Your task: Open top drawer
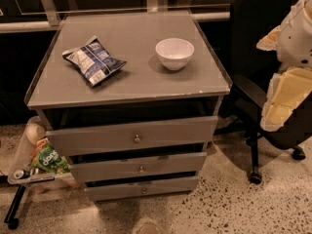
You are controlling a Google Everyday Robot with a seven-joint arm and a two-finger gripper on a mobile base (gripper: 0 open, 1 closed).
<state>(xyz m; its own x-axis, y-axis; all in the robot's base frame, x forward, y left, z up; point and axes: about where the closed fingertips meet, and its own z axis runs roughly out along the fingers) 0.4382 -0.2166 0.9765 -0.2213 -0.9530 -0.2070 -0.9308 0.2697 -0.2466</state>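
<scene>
Three grey drawer fronts (112, 169); top drawer (92, 139) widest, tallest, round metal knob (137, 139) centred, dark gap above, beneath worktop (141, 84). Chip bag (93, 60) 11 o'clock, white bowl (174, 53) 1 o'clock. Gripper (286, 97) 2 o'clock, well apart; grip open.

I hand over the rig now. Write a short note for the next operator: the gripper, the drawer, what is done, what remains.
The gripper hangs at the right edge of the view, in front of the black chair, well apart from the cabinet.
The top drawer looks shut or nearly so; its inside does not show. Nothing touches its knob.
Done: nothing that can be seen.
Left: bring the gripper to the knob, grip it, pull the drawer out.
The chip bag and white bowl on top need no moving.
</scene>
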